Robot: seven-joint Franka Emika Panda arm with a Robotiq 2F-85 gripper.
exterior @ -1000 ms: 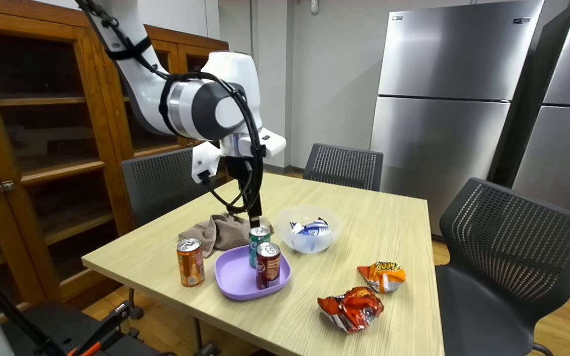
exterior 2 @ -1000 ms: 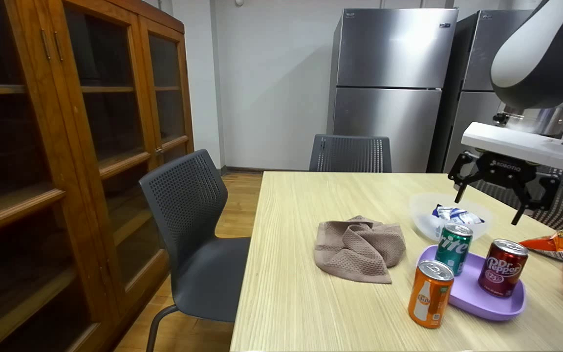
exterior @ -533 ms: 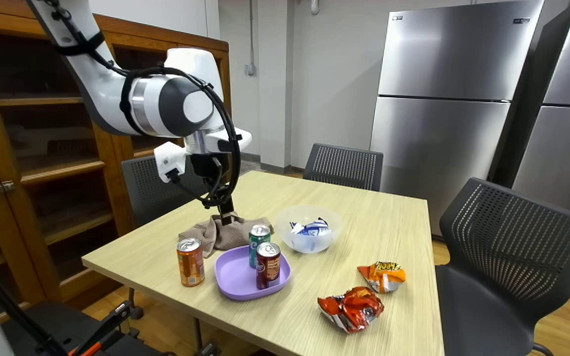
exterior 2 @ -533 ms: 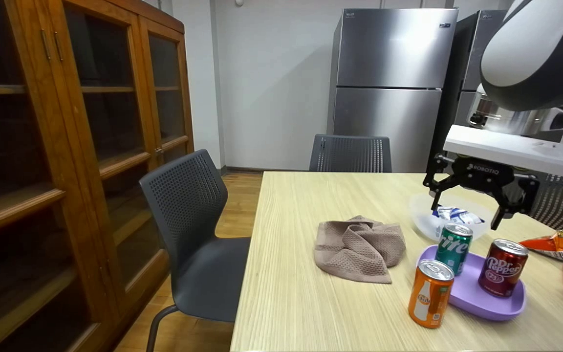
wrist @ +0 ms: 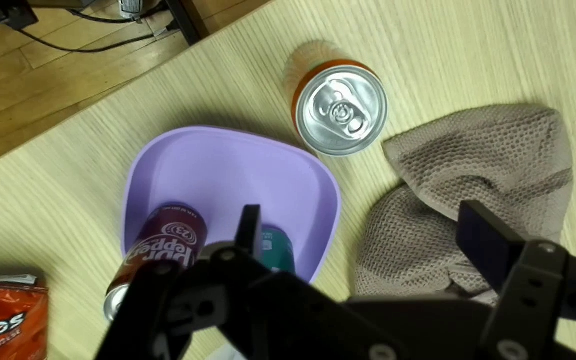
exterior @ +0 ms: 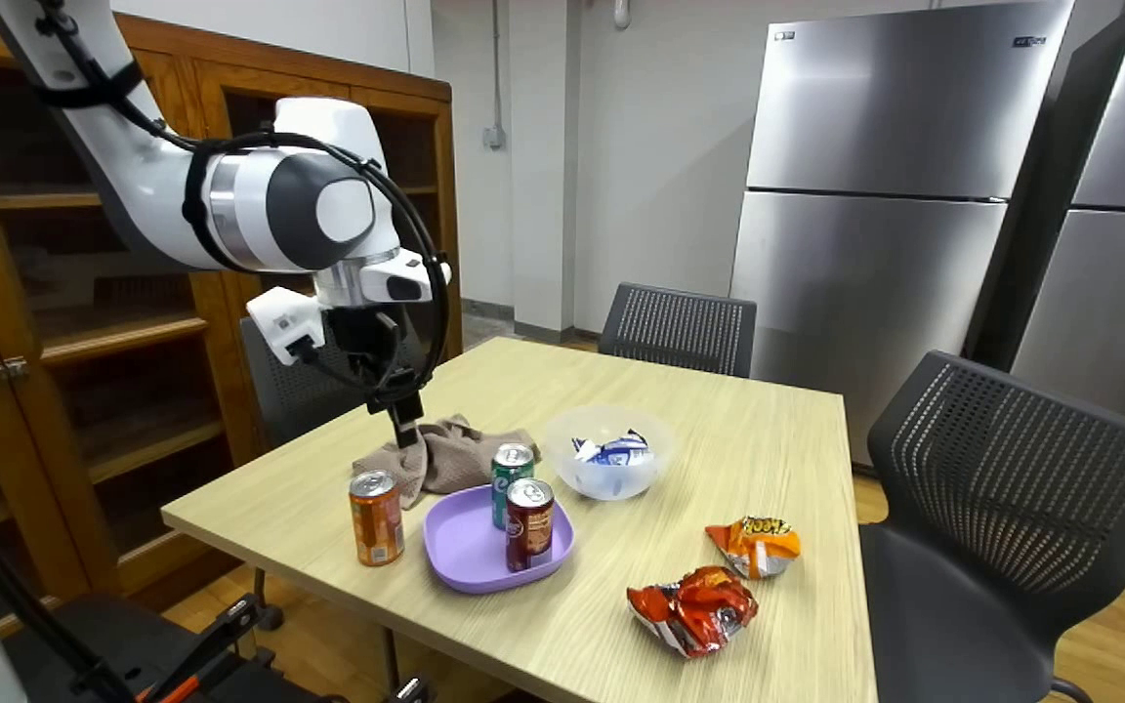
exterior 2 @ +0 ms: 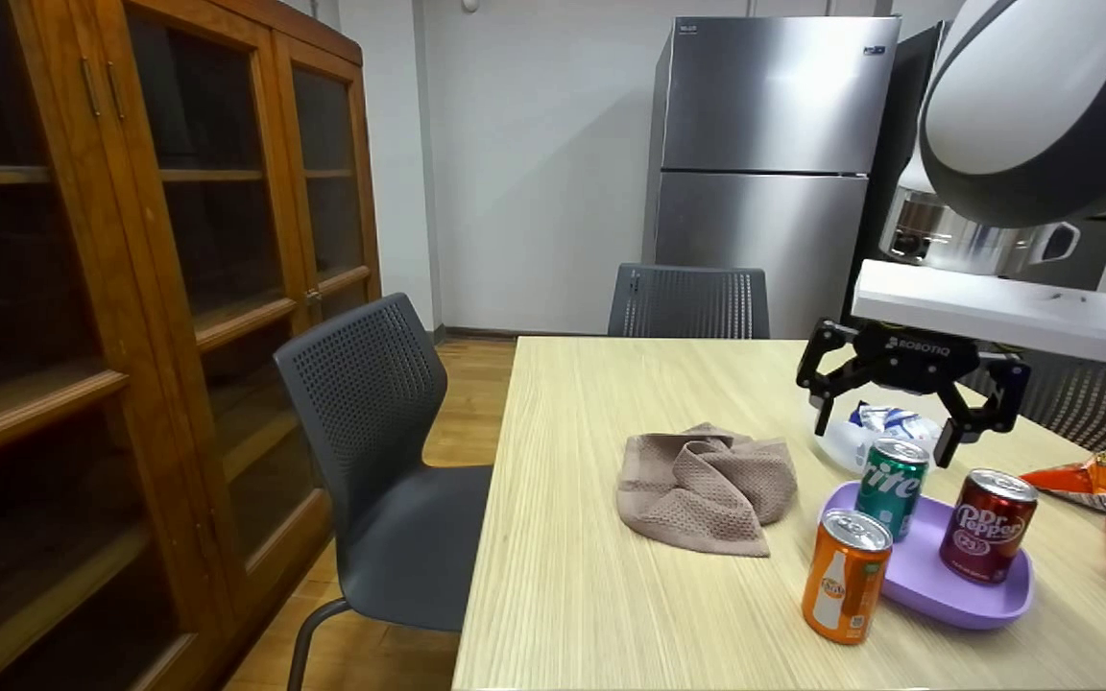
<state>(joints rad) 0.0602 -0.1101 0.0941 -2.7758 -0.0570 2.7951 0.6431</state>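
Note:
My gripper hangs above the table, wide open with nothing between its fingers. In the wrist view its left finger appears over the purple plate, partly covering the green Sprite can. The right finger overlaps the crumpled brown towel. On the plate, the green can and a dark red Dr Pepper can both stand upright. An orange Fanta can stands on the bare table beside the plate, between it and the towel's near corner in the wrist view.
Behind the plate sits a translucent bowl holding a blue-and-white packet. An orange Reese's bag and a red Doritos bag lie on the table. Dark chairs surround the table; a wooden cabinet stands at one side.
The arm has moved left in both exterior views, from near the bowl and green can toward the towel. The jaws have stayed open; the objects have not moved.

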